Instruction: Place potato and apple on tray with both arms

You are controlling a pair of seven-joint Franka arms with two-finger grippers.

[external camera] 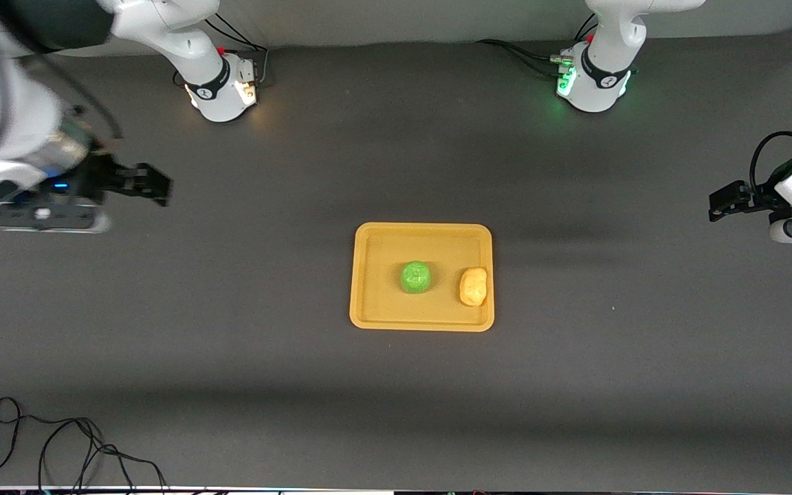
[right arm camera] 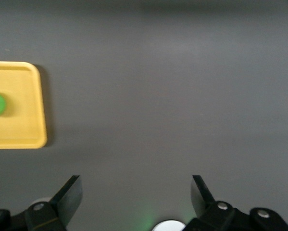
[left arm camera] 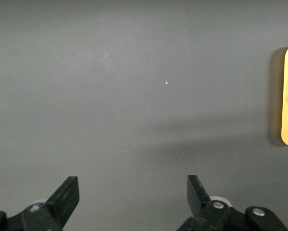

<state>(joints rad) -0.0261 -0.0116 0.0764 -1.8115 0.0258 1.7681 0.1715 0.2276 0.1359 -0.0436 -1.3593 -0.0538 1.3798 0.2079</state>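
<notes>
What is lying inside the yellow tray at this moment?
The tray holds the apple near its middle and the potato against the rim toward the left arm's end. What lies beneath each fruit is covered.

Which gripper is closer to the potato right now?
Left. The left gripper hangs open over bare table toward its own end, the potato lying at the tray's edge on that side. The right gripper is open, farther off.

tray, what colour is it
Yellow-orange all over, plain with no pattern. The tray shows best in the front view, with the apple and potato on it.

White arms (external camera: pixel 183 41), black claws (external camera: pixel 141 182)
</notes>
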